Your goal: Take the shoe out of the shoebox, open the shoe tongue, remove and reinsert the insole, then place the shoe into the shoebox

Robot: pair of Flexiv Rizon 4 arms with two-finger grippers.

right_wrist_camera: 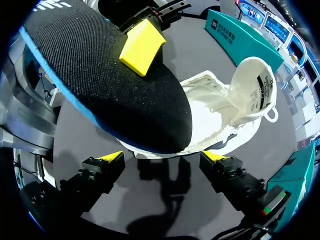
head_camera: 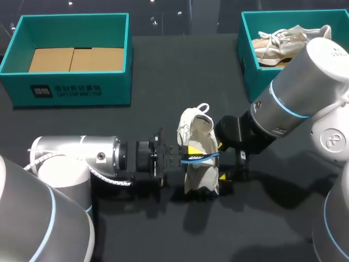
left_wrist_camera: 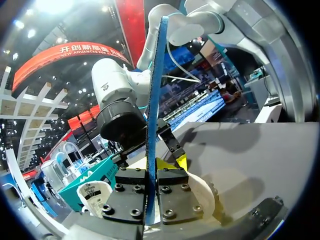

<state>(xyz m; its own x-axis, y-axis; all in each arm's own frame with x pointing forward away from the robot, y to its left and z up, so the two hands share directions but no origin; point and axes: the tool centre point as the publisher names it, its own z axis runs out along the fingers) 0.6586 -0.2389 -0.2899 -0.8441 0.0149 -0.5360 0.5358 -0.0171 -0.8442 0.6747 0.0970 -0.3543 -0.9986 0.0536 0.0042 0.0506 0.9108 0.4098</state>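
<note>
Our left claw (head_camera: 190, 155) pinches the likely light, floppy insole (head_camera: 205, 156) by its end at mid-frame; our right claw (right_wrist_camera: 164, 157) gapes wide beside the sneaker (head_camera: 196, 131).

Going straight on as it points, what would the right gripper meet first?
Probably the white shoe, just ahead of the open right gripper; the insole over it looks higher, though depth is unclear.

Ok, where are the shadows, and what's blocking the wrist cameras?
Head view: the shoe and right arm throw dark shadows on the table. Left wrist view: the insole, edge-on in the left gripper, splits the view. Right wrist view: the insole hides part of the shoe; shadow lies on the table under the right gripper.
</note>
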